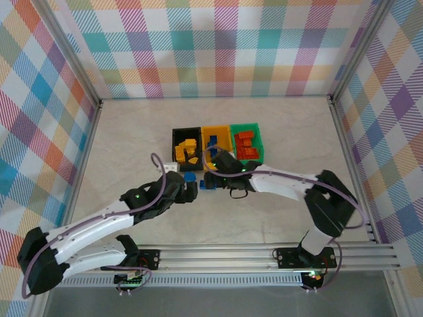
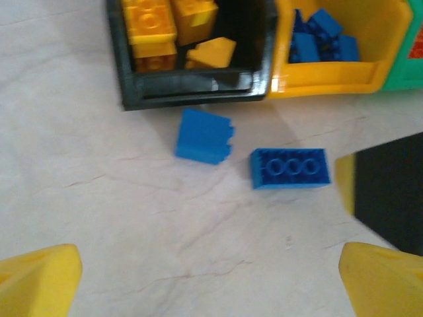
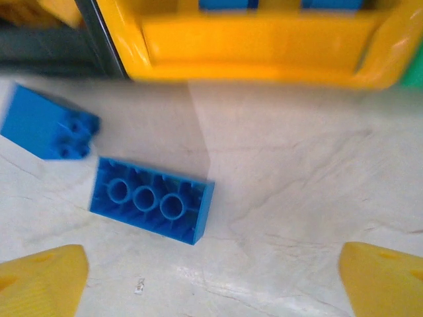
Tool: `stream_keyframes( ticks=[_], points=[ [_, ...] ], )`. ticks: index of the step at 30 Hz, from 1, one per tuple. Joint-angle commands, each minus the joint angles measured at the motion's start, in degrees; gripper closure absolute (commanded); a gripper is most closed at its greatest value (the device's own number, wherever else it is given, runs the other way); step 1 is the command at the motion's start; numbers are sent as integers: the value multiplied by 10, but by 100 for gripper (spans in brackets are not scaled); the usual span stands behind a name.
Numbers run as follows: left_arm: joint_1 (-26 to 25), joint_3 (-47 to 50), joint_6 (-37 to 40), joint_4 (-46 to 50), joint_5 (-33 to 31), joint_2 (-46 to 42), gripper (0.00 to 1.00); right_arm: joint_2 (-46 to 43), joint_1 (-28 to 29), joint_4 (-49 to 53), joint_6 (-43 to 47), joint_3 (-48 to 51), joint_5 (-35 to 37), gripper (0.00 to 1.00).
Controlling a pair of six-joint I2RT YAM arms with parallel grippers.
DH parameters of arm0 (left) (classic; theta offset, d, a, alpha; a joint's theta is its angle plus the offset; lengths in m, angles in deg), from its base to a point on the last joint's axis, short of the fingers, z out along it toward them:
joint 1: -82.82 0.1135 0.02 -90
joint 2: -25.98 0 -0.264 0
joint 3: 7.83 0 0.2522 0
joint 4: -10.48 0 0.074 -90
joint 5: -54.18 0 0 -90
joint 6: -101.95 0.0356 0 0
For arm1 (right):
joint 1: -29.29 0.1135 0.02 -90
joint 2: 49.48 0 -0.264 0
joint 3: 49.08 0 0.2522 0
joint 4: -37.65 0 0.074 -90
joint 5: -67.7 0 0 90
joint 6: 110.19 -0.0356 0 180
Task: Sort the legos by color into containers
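Observation:
Two blue legos lie loose on the table in front of the bins: a short one and a longer one lying studs-down. The black bin holds yellow legos. Blue legos fill the yellow-orange bin, and red ones the green bin. My left gripper is open just short of the two loose legos. My right gripper is open beside the longer one, nothing between its fingers.
The three bins stand touching in a row at mid-table. My right gripper's black and yellow body reaches in close on the right of the longer lego. Checked walls and metal rails enclose the table.

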Motion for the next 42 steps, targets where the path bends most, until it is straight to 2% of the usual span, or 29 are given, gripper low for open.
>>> stream_keyframes(
  ticks=[1, 7, 10, 14, 20, 25, 28, 35, 38, 42],
  points=[
    [-2, 27, -44, 89, -56, -47, 0, 51, 20, 17, -40, -55, 18, 0],
    [1, 55, -61, 129, -70, -122, 0, 111, 29, 27, -60, -103, 39, 0],
    [2, 60, -65, 135, -75, -135, 0, 136, 29, 60, -61, -131, 56, 0],
    [3, 60, -68, 138, -81, -134, 0, 179, 29, 115, -58, -173, 65, 5],
    [4, 57, -68, 142, -84, -132, 0, 185, 29, 112, -62, -159, 52, 21],
    [3, 55, -67, 144, -86, -132, 0, 142, 29, 79, -54, -117, 49, 43],
    [4, 53, -67, 147, -86, -131, 0, 105, 29, 76, -46, -95, 52, 51],
    [4, 56, -75, 151, -91, -131, 0, 1, 12, 79, 9, -102, 75, 53],
    [5, 56, -80, 152, -92, -130, 0, 9, -12, 78, 32, -142, 76, 51],
    [4, 52, -88, 156, -93, -129, 0, 71, -54, 76, 51, -218, 60, 50]
  ],
)
